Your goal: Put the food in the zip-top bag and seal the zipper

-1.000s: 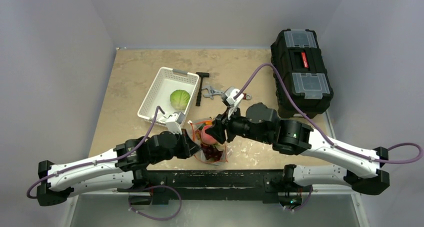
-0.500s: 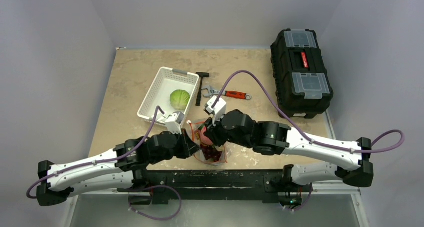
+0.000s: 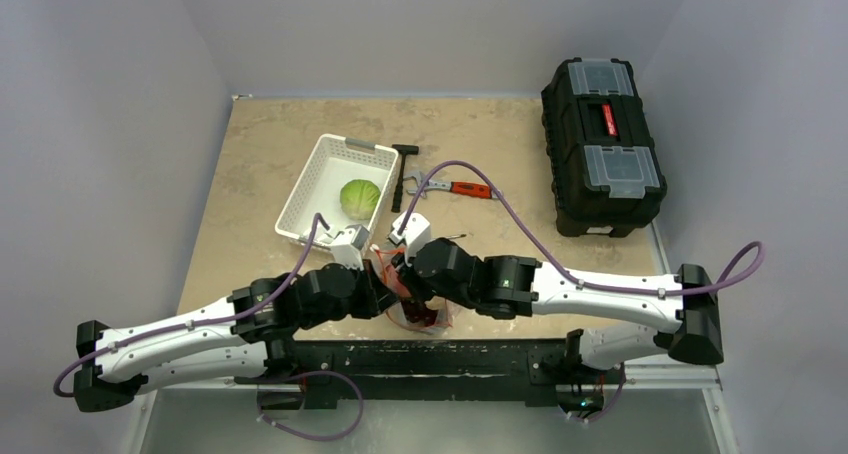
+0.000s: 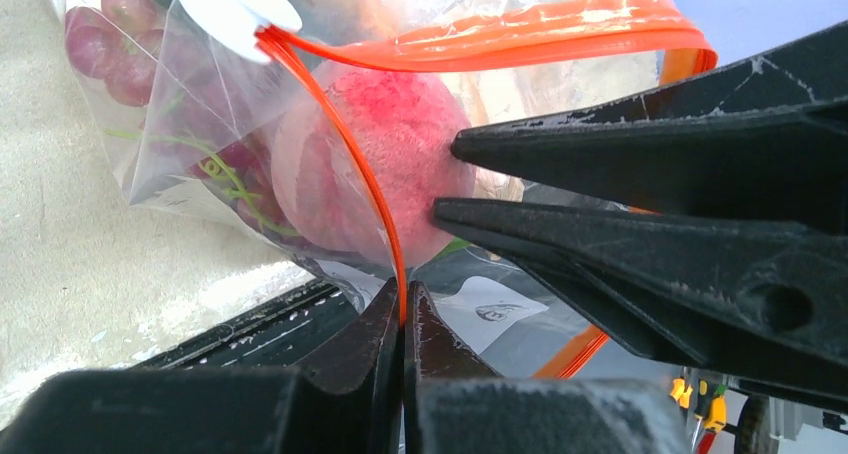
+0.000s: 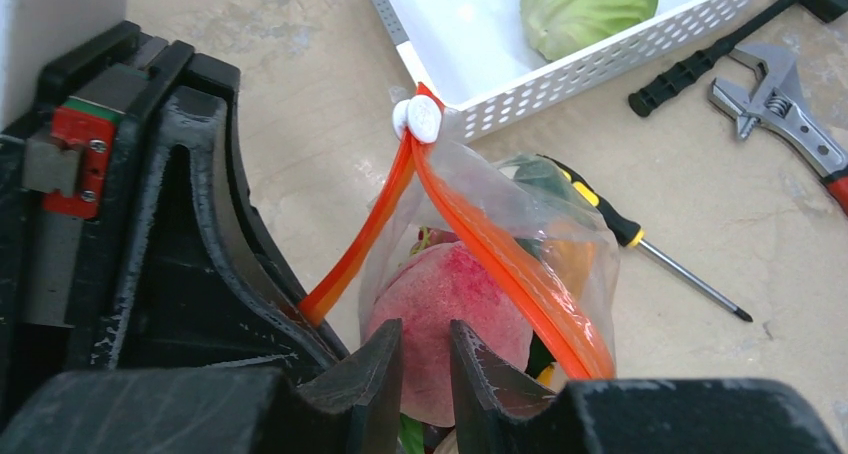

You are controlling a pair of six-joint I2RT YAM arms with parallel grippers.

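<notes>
The clear zip-top bag (image 5: 560, 224) stands open near the table's front edge, also visible in the top view (image 3: 420, 314). My left gripper (image 4: 404, 292) is shut on its orange zipper (image 4: 340, 144) and holds one side of the mouth up. A pink peach (image 5: 455, 294) sits in the bag's mouth. My right gripper (image 5: 426, 332) has its jaws narrowly apart, tips against the peach, with nothing clamped between them. Purple grapes (image 4: 110, 34) lie deeper in the bag. A green cabbage (image 3: 360, 198) rests in the white basket (image 3: 305, 194).
A black-handled hammer (image 3: 402, 179) and a red-handled wrench (image 3: 455, 187) lie right of the basket. A yellow-and-black screwdriver (image 5: 650, 254) lies just behind the bag. A black toolbox (image 3: 603, 144) stands at the far right. Both arms cross close together above the bag.
My right arm moved down to the peach in the bag's mouth, and its jaws narrowed. The left gripper kept its hold on the zipper.
</notes>
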